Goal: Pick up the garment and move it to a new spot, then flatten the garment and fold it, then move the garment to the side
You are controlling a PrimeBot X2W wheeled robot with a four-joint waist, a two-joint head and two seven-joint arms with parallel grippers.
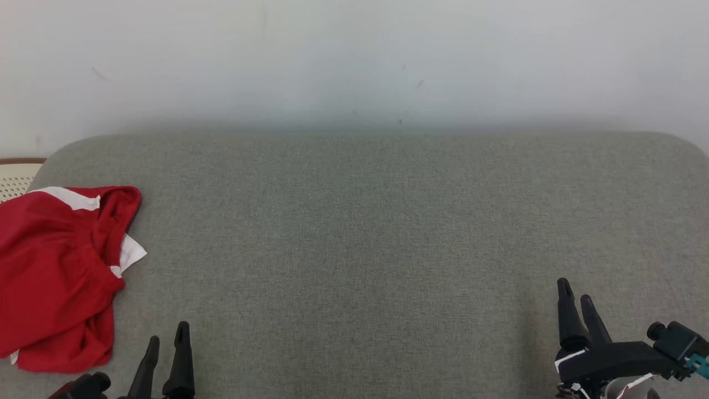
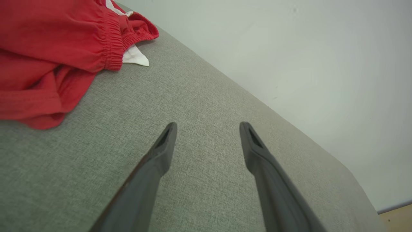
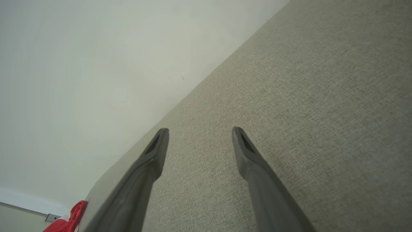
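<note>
The garment (image 1: 55, 271) is a red pair of shorts with white trim and an elastic waistband, crumpled at the left edge of the grey padded surface (image 1: 365, 233). In the left wrist view the garment (image 2: 54, 54) lies at the upper left, apart from the fingers. My left gripper (image 1: 168, 332) sits at the bottom left, just right of the garment's lower edge, open and empty. My right gripper (image 1: 576, 291) stands open and empty at the bottom right, far from the garment. A sliver of the garment (image 3: 69, 219) shows at the lower left of the right wrist view.
A pale wall (image 1: 354, 61) rises behind the padded surface. A cream woven basket (image 1: 16, 174) with a brown rim peeks in at the far left, behind the garment. Wide bare grey fabric stretches between the two grippers.
</note>
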